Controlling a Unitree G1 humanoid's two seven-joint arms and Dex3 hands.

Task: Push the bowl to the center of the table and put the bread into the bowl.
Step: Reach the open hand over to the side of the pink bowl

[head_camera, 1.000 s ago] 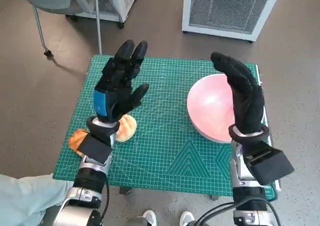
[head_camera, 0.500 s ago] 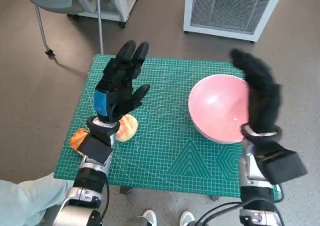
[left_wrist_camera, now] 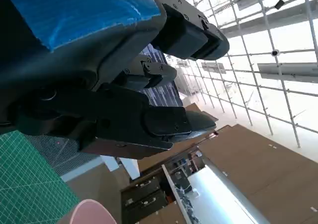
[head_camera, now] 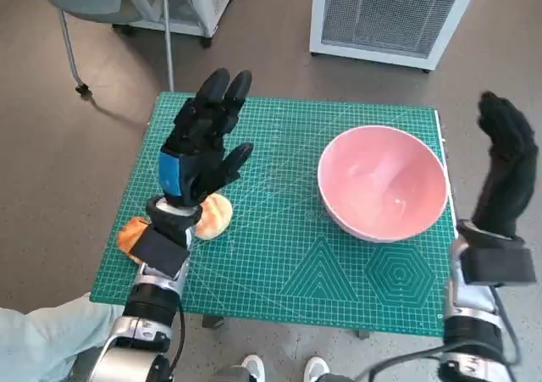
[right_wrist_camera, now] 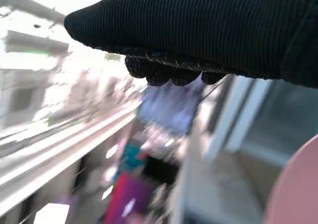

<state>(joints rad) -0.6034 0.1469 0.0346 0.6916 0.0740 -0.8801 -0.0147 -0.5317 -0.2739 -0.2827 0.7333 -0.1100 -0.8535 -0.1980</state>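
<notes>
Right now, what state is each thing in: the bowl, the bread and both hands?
bowl: upright, empty, on the table's right side, not centered.
bread: on the mat at the left, partly hidden by the left wrist, not in the bowl.
left hand: raised, fingers apart, holding nothing.
right hand: raised beyond the table's right edge, holding nothing.

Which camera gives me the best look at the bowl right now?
The head view: the whole pink bowl shows there, empty, on the right side of the green mat. The left wrist view catches only a pink sliver of its rim, and the right wrist view only a blurred pink edge.
</notes>
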